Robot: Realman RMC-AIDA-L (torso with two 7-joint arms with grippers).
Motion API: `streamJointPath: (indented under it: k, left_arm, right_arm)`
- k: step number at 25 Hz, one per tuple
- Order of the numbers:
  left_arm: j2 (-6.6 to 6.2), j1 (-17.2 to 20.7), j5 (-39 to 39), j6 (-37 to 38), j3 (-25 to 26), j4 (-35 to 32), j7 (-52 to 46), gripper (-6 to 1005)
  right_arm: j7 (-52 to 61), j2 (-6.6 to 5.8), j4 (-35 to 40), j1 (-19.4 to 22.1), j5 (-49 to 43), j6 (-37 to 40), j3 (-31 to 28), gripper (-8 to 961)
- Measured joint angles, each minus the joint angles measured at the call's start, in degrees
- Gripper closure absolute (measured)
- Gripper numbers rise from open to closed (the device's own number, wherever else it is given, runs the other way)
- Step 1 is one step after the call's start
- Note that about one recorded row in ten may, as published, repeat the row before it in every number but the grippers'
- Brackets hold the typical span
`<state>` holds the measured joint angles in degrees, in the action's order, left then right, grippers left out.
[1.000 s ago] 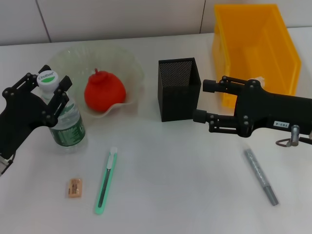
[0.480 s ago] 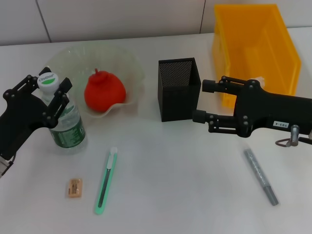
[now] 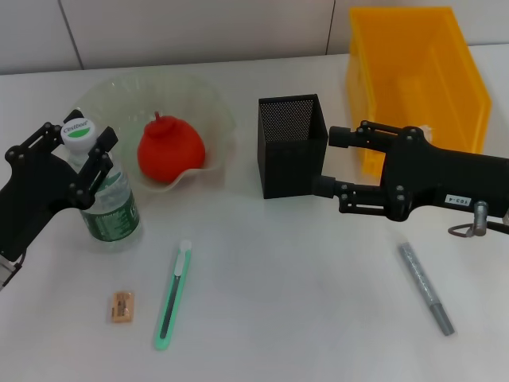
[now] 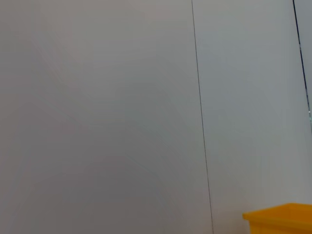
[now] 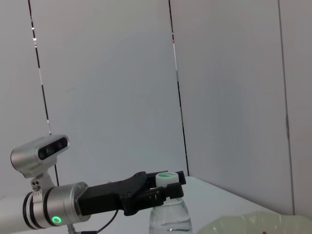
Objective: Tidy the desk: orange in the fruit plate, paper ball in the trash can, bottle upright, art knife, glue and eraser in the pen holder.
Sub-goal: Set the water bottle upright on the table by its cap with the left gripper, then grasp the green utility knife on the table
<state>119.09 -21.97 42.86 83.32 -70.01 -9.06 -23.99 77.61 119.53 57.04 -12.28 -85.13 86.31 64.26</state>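
Bottle cap [image 3: 76, 130] has green print, a brand word starting "Ces", rest unreadable. Right arm [image 3: 445, 179] carries a small white sticker [image 3: 456, 200] with dark characters (too small to read). Bottle label [image 3: 111, 215] text illegible.

lab test bench | white table [image 3: 318, 318], panelled wall [image 5: 229, 97] (bare, seamed) | yellow bin [image 3: 413, 72]

Bench [image 3: 318, 318]: white, smooth, matte top, evenly lit, with soft, faint shadows. Wall [image 3: 199, 28]: pale grey-white panels rose directly behind the bench's far edge, divided by thin dark vertical seams; 2 seams showed in the left wrist view, several in the right wrist view. No window or floor was visible.
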Motion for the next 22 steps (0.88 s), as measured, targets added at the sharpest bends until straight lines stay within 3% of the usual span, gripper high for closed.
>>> streamJointPath:
  k: [8, 13, 17, 22]
  left_arm:
    - [0.0, 0.0, 0.04, -0.12, -0.23, 0.01, 0.0, 548]
    - [0.0, 0.2, 0.04, 0.41, -0.37, -0.17, 0.0, 362]
    - [-0.04, 0.46, 0.16, 1.49, -0.42, -0.52, 0.0, 152]
    - [-0.37, 1.3, 0.07, 8.41, -0.27, -0.53, -0.37, 146]
  right_arm:
    - [0.0, 0.0, 0.0, 0.07, 0.05, 0.0, 0.05, 184]
    - [0.0, 0.0, 0.0, 0.07, 0.05, 0.0, 0.07, 184]
    - [0.0, 0.0, 0.0, 0.07, 0.05, -0.01, 0.02, 184]
    - [0.0, -0.03, -0.09, 0.04, 0.06, -0.35, -0.02, 184]
